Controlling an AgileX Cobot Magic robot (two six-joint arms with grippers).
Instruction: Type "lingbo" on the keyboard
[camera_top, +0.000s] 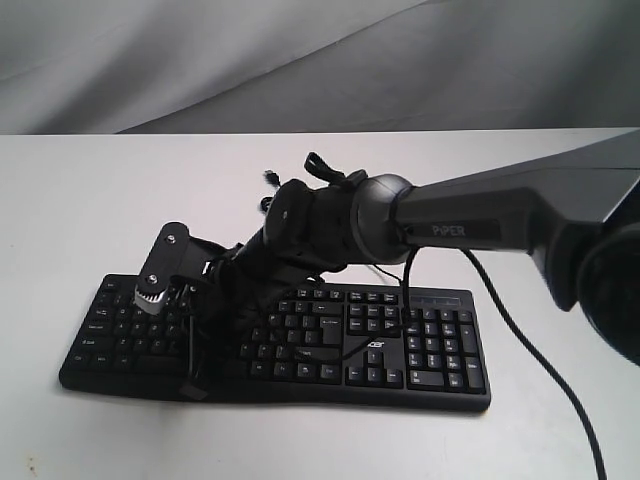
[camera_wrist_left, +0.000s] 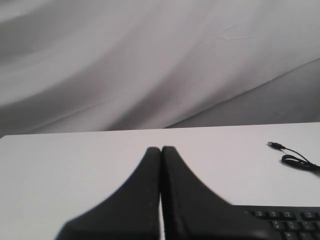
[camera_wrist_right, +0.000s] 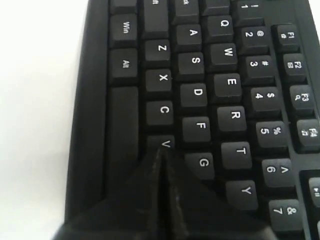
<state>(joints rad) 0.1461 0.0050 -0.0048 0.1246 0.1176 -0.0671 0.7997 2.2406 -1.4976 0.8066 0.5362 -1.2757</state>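
Observation:
The long black keyboard (camera_top: 420, 340) lies on the white table, number pad to the right. My right gripper (camera_top: 193, 383) reaches across from the right and points down at the keyboard's left half. In the right wrist view the right gripper (camera_wrist_right: 161, 151) is shut with nothing in it. Its tip sits at the edge of the V key (camera_wrist_right: 165, 142), beside G, and hides the key just behind V. The keyboard (camera_wrist_right: 200, 90) fills most of that view. My left gripper (camera_wrist_left: 161, 149) is shut and empty, held over bare table, with the keyboard (camera_wrist_left: 290, 220) corner beside it. The exterior view does not show it.
The keyboard's thin black USB cable with its plug (camera_wrist_left: 274, 145) (camera_top: 270, 178) lies loose on the table behind the keyboard. A cable from the right arm (camera_top: 540, 360) hangs over the table at the right. A grey cloth backdrop stands behind the table.

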